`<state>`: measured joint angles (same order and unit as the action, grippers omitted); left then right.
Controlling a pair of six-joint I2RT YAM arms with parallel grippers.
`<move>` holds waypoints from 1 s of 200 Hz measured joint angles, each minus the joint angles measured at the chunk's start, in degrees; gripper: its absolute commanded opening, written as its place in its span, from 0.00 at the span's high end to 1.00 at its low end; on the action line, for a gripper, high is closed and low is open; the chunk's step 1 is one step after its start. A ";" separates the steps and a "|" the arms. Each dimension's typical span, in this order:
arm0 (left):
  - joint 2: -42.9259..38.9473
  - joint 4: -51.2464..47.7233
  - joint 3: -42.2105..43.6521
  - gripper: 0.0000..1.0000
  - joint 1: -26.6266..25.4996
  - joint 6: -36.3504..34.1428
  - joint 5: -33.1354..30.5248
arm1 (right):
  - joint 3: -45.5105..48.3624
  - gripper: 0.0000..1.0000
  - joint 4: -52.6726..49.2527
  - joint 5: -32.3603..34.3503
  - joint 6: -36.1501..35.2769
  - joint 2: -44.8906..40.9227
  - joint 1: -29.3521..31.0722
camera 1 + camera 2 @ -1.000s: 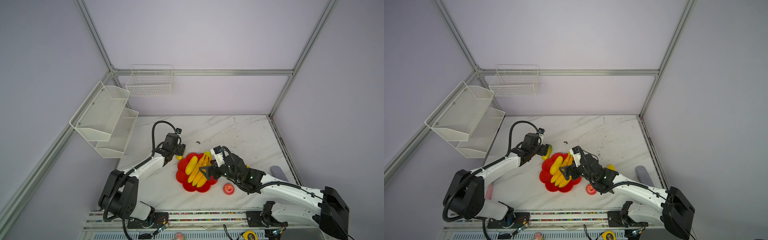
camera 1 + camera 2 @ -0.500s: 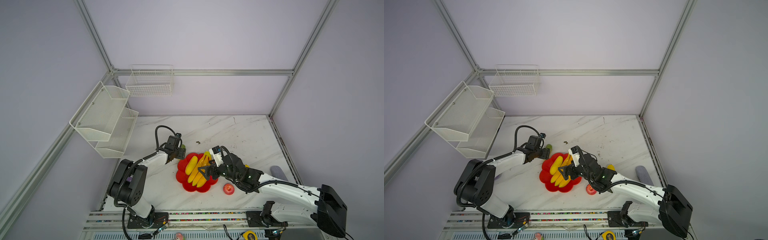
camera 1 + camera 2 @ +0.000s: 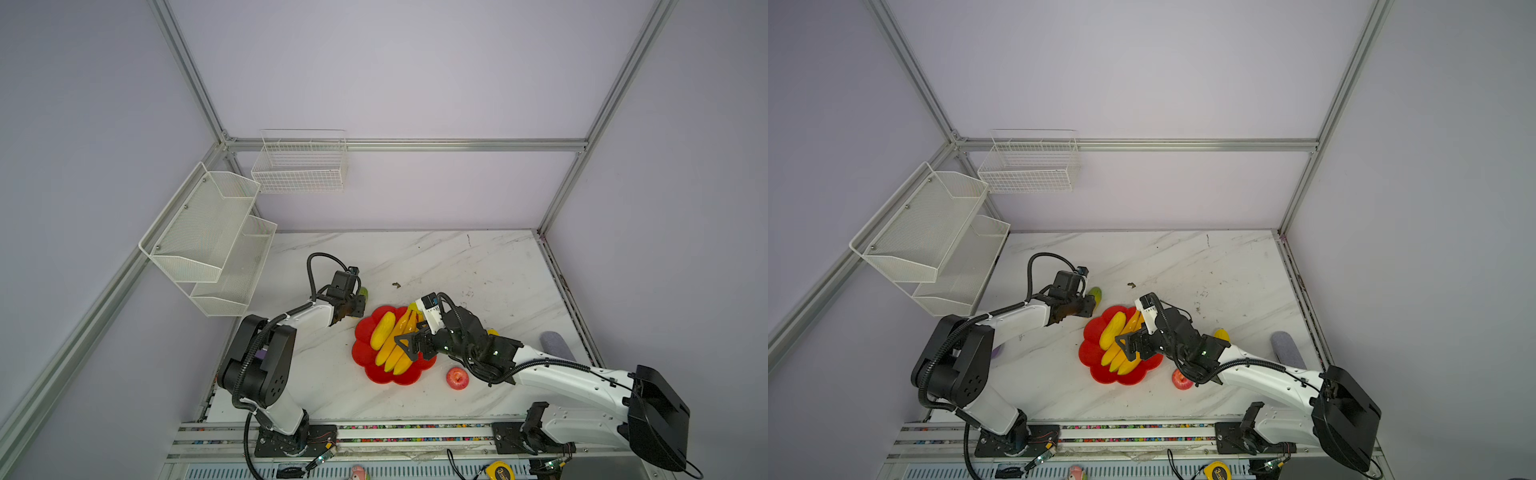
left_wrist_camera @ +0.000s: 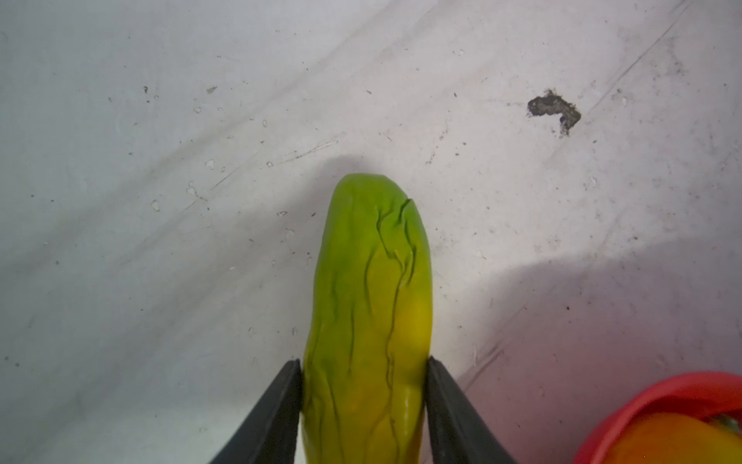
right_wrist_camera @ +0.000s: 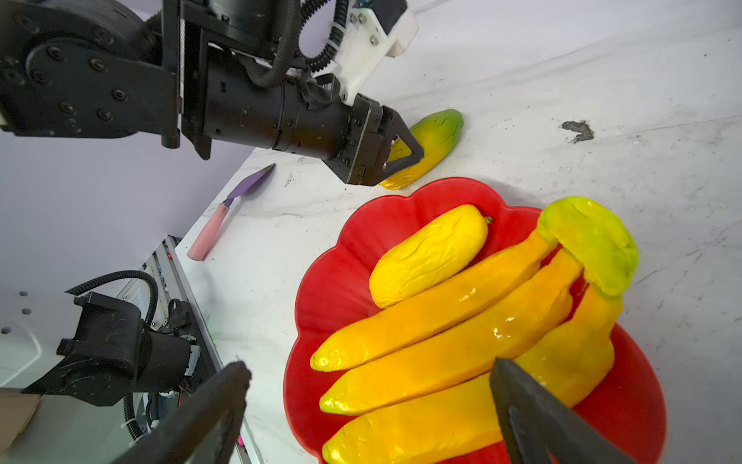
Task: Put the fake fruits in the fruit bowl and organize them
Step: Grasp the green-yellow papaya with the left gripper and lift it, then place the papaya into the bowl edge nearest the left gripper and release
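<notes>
Well, the left tool [image 4: 364, 367] is clenched on the green-yellow fruit [image 4: 369, 281], one black jaw against each flank. The fruit lies flat on the desk [image 4: 160, 160] just beside the fruit bowl [image 5: 325, 289], outside its red rim.

The grip sits toward the yellower end, so most of the fruit sticks out in front of the jaws. I'd expect that free green end to sag or swivel once it is off the desk, and the skin looks slippery. To my eye the sound way is a straight lift first, high enough to clear the scalloped rim, and only then a short swing across.

The bowl already holds the banana bunch [image 5: 461, 341] and a yellow ridged fruit [image 5: 429, 253] alongside it. The bare red on the side nearest the left arm looks like the room to aim for. Laying the fruit down parallel to the yellow one should keep things tidy.

The right tool [image 5: 369, 365] hangs over the bananas with its jaws wide apart, grasping nothing. It is close enough to be worth watching during the swing.

The red apple [image 3: 457, 377] sits on the desk near the bowl.
</notes>
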<state>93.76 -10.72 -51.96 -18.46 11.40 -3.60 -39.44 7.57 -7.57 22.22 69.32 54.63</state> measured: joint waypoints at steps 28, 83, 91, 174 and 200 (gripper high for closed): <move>-1.49 1.07 0.00 0.61 0.44 0.02 0.04 | 0.00 0.03 0.00 -0.02 0.00 0.00 0.00; -4.09 1.27 0.00 0.66 0.79 1.36 0.17 | -0.11 0.03 -0.04 -0.17 0.02 -0.13 0.00; -6.29 0.55 0.02 0.66 0.76 1.55 0.11 | -0.09 0.03 -0.04 -0.17 0.02 -0.31 0.00; -43.65 -9.70 12.07 0.67 -12.22 10.25 -1.86 | 2.64 0.03 0.31 -0.22 0.68 -3.63 0.00; -49.09 -13.64 17.18 0.67 -16.63 14.88 -3.76 | 2.71 0.03 0.28 -0.33 0.85 -3.72 0.00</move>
<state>44.66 -24.36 -34.79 -35.09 26.28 -7.35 -36.73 7.86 -7.90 23.07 65.60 54.63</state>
